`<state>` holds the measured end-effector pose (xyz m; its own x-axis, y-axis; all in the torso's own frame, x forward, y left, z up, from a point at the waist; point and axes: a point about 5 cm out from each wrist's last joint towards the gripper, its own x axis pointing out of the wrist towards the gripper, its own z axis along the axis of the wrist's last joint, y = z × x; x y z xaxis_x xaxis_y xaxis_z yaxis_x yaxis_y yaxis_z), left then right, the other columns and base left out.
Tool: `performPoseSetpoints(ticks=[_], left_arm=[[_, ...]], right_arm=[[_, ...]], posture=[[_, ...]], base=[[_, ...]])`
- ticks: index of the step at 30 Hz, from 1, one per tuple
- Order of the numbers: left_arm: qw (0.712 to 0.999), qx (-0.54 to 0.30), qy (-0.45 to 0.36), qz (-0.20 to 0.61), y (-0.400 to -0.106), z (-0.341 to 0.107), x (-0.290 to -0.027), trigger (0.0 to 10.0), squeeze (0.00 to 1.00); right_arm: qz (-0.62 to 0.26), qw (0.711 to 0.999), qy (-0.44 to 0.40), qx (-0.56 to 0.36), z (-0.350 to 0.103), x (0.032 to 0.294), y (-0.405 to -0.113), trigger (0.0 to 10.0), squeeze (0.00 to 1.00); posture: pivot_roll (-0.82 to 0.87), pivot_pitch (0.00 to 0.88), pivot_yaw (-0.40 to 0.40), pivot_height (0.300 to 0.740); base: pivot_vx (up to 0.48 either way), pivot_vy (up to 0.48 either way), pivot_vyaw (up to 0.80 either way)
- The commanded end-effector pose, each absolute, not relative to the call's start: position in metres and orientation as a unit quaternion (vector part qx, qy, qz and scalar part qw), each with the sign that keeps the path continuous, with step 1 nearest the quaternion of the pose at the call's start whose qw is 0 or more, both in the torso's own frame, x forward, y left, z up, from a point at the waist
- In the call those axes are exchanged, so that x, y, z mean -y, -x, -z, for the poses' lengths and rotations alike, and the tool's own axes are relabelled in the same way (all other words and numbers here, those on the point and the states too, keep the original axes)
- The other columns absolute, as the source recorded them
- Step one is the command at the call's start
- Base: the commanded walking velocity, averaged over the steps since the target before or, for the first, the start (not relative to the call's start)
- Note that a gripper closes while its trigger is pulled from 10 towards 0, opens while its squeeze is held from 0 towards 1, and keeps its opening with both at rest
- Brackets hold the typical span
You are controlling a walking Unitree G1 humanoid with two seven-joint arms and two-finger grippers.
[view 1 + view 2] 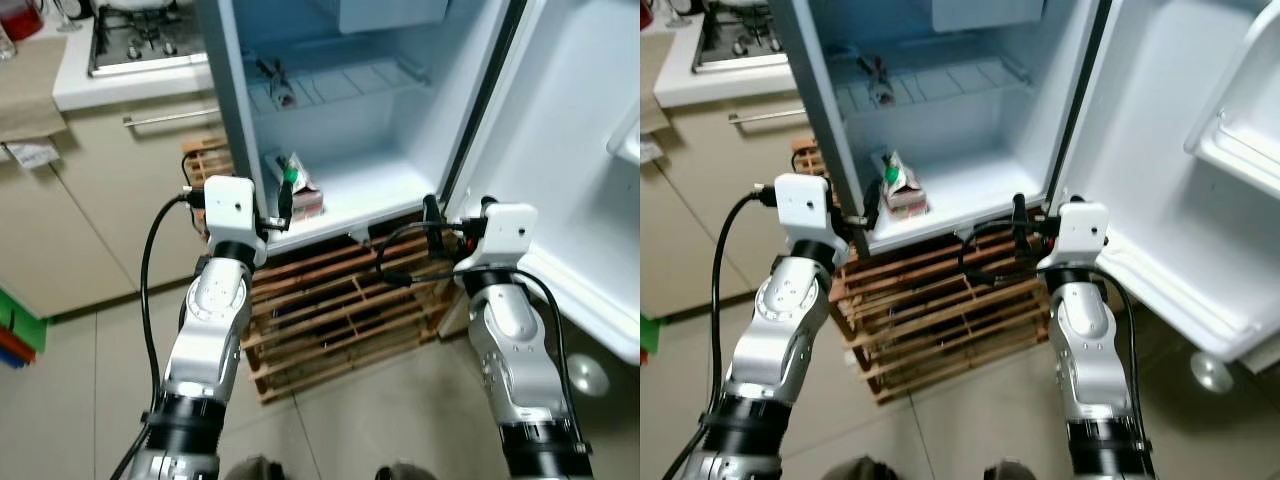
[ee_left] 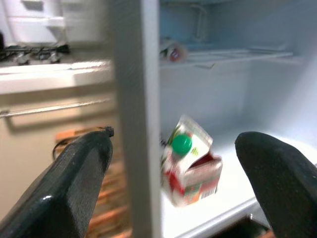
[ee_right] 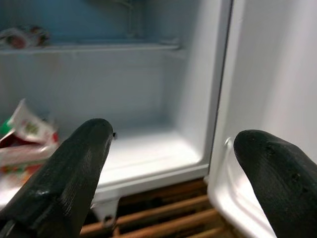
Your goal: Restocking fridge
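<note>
A: Status at that frame?

B: Fridge (image 1: 400,110) door (image 1: 580,150) stood wide open. One carton (image 1: 298,185), green cap, sat leaning on the fridge floor, near the left wall and close to the front lip. Something small lay on the wire shelf (image 1: 330,85) above; too blurred to name.

A: Grippers?

B: Left gripper (image 2: 173,183) was spread wide and held nothing, just outside the left edge of the cabinet, carton beyond its fingers (image 2: 74,173). Right gripper (image 3: 171,173) was also wide apart and empty, at the lower front lip by the hinge side.

A: So which step?

B: My read: between items. Carton looked placed, both hands free.

A: Next move?

B: Probably fetching another item. Arms would need to clear the cabinet edge and the wooden pallet (image 1: 330,300) under the fridge. The carton's tilt could need a nudge upright.
</note>
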<state>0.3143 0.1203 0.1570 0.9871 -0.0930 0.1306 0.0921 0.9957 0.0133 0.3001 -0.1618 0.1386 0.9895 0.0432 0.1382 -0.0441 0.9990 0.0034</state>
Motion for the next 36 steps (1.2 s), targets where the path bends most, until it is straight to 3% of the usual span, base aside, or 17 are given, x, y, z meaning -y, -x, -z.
performPoseSetpoints(ticks=[1,8,14,28,36], left_arm=[[0.997,0.071,-0.005,0.039,-0.317,-0.16,-0.123,10.0,0.0],[0.996,0.076,-0.007,0.042,-0.316,-0.162,-0.124,10.0,0.0],[0.996,0.078,-0.007,0.045,-0.316,-0.161,-0.124,10.0,0.0],[0.995,0.084,-0.003,0.053,-0.316,-0.162,-0.12,10.0,0.0],[0.996,0.077,0.009,0.05,-0.319,-0.161,-0.119,10.0,0.0]], right_arm=[[-0.025,0.998,-0.002,0.066,-0.138,0.16,-0.3,10.0,0.0],[-0.024,0.998,-0.002,0.064,-0.137,0.16,-0.299,10.0,0.0],[-0.028,0.998,0.004,0.063,-0.137,0.159,-0.296,10.0,0.0],[-0.034,0.997,-0.005,0.065,-0.137,0.16,-0.289,10.0,0.0],[-0.046,0.996,0.007,0.081,-0.144,0.159,-0.291,10.0,0.0]], posture=[[-0.11,0.0,0.036,0.74],[-0.11,0.0,0.039,0.74],[-0.12,0.0,0.041,0.74],[-0.14,0.0,0.043,0.74],[-0.14,0.0,0.039,0.74]], base=[[0.0,0.0,0.0],[0.0,0.0,0.0],[0.0,-0.415,0.0],[0.0,-0.48,0.63],[0.0,0.0,0.06]])
